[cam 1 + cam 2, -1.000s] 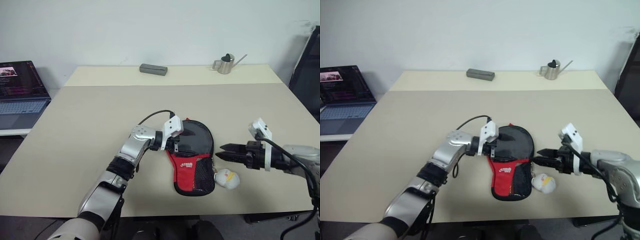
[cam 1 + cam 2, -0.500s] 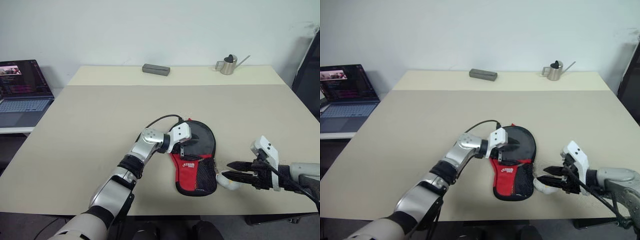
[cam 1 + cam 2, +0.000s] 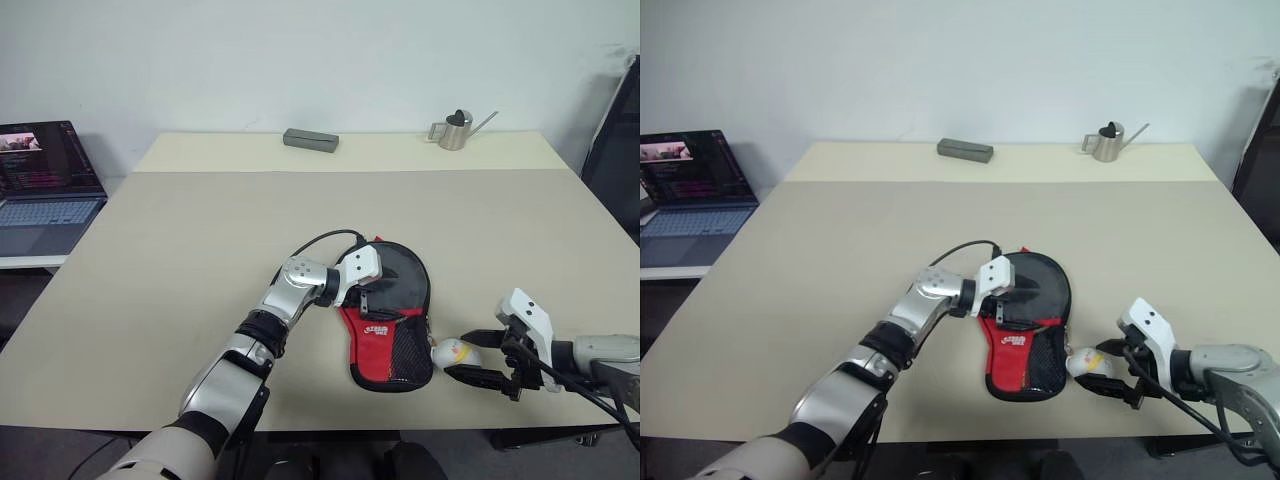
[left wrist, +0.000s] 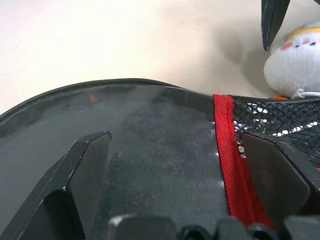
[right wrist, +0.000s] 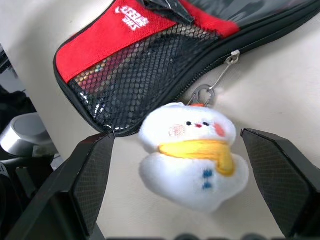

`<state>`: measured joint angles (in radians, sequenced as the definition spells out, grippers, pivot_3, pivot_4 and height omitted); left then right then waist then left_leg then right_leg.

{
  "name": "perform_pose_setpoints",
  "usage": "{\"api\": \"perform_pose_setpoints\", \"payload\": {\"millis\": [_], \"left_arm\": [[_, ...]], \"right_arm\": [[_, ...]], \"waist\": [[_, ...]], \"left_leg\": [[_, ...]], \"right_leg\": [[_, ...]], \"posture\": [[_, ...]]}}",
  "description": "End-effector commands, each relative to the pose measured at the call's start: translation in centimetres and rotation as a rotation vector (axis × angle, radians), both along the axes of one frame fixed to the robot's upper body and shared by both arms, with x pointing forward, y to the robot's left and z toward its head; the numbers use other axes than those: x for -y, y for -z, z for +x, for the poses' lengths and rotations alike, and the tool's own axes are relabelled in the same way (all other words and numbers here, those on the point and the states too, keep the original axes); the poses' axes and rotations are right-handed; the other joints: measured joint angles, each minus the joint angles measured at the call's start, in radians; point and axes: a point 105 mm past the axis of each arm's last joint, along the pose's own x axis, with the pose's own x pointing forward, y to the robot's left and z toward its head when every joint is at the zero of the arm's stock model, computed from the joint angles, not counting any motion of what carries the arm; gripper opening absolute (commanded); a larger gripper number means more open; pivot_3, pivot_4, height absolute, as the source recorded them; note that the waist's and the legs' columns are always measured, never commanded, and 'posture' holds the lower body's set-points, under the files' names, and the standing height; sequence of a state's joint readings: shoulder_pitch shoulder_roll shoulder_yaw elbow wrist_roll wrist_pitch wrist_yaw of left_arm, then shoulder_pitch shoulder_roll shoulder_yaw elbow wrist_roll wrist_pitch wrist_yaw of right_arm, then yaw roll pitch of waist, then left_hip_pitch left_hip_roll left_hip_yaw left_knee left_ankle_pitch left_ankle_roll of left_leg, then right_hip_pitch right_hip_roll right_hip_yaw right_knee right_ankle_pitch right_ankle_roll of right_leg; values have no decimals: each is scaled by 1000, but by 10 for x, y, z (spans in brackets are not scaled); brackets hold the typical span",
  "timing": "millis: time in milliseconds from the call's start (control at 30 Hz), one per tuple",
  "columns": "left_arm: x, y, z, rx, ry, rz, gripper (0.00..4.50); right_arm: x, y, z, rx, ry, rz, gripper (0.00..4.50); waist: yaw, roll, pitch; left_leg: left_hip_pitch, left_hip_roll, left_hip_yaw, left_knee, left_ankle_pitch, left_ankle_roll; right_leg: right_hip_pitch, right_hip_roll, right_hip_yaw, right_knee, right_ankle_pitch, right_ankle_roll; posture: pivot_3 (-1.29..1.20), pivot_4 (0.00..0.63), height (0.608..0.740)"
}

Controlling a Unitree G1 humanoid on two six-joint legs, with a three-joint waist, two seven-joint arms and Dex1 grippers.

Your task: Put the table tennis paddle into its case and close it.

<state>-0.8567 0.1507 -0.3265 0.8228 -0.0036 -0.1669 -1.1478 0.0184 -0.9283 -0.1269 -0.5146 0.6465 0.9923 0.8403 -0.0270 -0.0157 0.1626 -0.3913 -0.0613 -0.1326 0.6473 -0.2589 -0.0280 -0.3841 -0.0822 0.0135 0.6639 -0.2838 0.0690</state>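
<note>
The case (image 3: 396, 300) lies flat on the table (image 3: 200, 240), its black round part toward the far side and its red-and-black mesh part (image 5: 125, 65) toward the front edge. My left gripper (image 4: 175, 137) hovers open just over the round part, holding nothing. A white plush charm (image 5: 195, 150) with a yellow scarf hangs by a ring from the zip pull (image 5: 231, 57) at the case's right edge. My right gripper (image 5: 177, 134) stands open with one finger on each side of the charm, not touching it. The paddle is hidden; something striped shows dimly through the mesh.
A small metal watering can (image 3: 455, 130) and a grey block (image 3: 310, 139) stand along the far edge. An open laptop (image 3: 45, 175) sits on a lower surface to the left. The table's front edge runs close under my right gripper.
My right gripper has sunk, drawn back toward the front edge and opened, so that its fingers now straddle the charm. My left gripper has stayed over the case.
</note>
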Motion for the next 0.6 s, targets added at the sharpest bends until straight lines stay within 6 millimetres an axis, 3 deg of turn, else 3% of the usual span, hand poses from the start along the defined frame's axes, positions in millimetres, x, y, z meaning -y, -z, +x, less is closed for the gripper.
{"api": "perform_pose_setpoints", "payload": {"millis": [33,267,300,367,600], "left_arm": [[-1,5,-1,4,7,25,4500],[-3,7,-2,2,11,32,4500],[-3,8,-3,1,15,36,4500],[-4,11,-5,-2,25,48,4500],[-5,23,-11,-46,41,73,4500]], "right_arm": [[-2,0,6,41,-8,-11,4462],[-8,5,10,85,-45,-61,4462],[-9,4,12,97,-41,-60,4292],[-9,2,13,103,-34,-55,3880],[-4,0,11,112,-28,-77,1517]], "waist": [[0,0,0],[-1,0,0],[-1,0,0],[-1,0,0],[-2,0,0]], "left_leg": [[0,0,0,0,0,0],[1,0,0,0,0,0],[1,0,0,0,0,0],[1,0,0,0,0,0],[1,0,0,0,0,0]], "right_leg": [[0,0,0,0,0,0],[0,0,0,0,0,0],[0,0,0,0,0,0],[0,0,0,0,0,0],[1,0,0,0,0,0]], "posture": [[0,150,740],[0,150,740],[0,150,740],[0,150,740],[0,150,740]]}}
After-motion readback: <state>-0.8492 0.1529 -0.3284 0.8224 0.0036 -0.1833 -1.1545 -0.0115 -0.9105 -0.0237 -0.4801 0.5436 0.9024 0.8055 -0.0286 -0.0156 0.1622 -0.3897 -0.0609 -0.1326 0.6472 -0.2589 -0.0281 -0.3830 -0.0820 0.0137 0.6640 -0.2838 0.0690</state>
